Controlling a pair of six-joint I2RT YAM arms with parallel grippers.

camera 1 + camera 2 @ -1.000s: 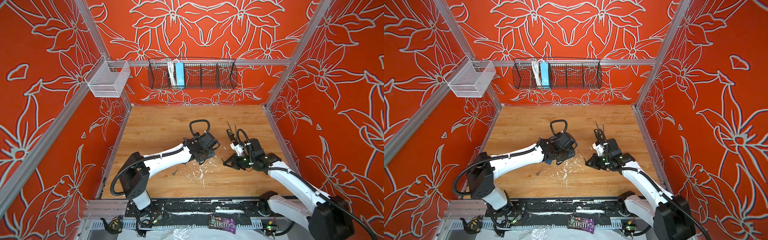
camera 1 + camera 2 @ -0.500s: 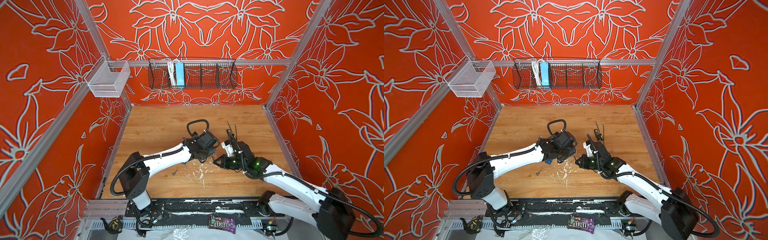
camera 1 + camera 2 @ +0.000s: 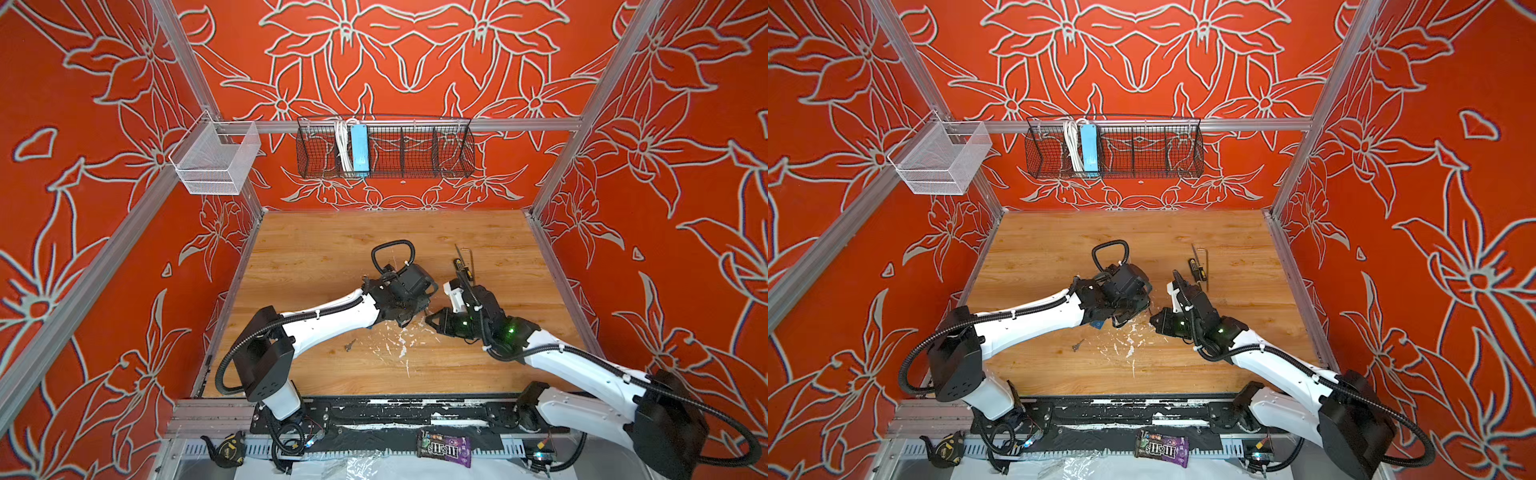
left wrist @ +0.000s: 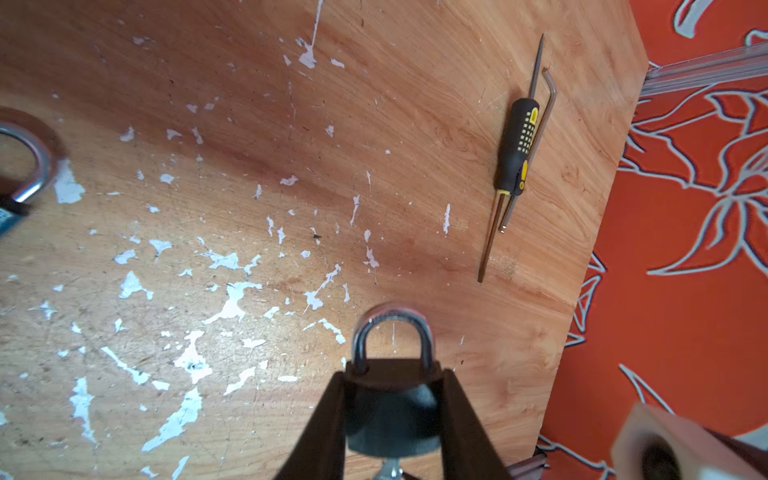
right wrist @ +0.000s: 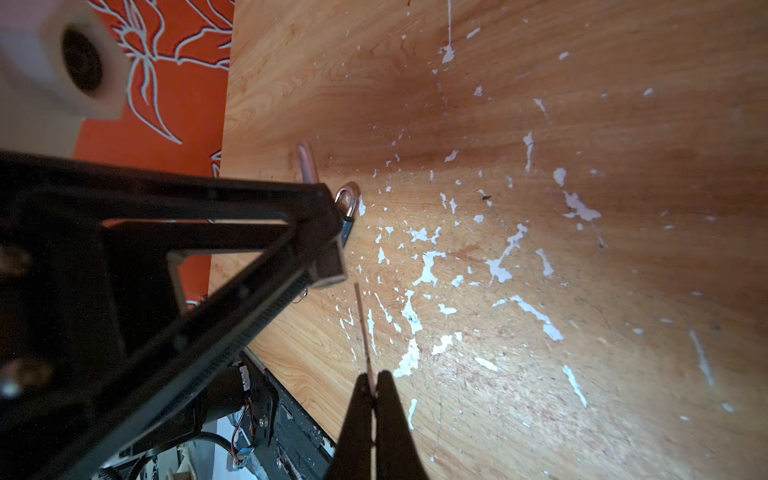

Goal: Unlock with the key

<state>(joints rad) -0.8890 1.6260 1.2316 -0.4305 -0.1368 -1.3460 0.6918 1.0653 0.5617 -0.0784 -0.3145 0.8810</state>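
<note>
Black padlock (image 4: 392, 411) fills the left claw (image 4: 393, 374); the right claw (image 5: 374, 376) pinches the key (image 5: 363, 328) thinly, so it may twist.

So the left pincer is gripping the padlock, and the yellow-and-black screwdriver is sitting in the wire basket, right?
The left pincer does grip the padlock, but the screwdriver lies on the wooden table, beside an Allen key, as the left wrist view shows.

Padlock (image 4: 392, 409) sits bottom centre of the left wrist view: black rounded body gripped on both flanks, with both legs of the silver shackle seated in it and the arch pointing up-frame. Key (image 5: 364, 328) shows as a thin, edge-on sliver, low centre in the right wrist view.
</note>
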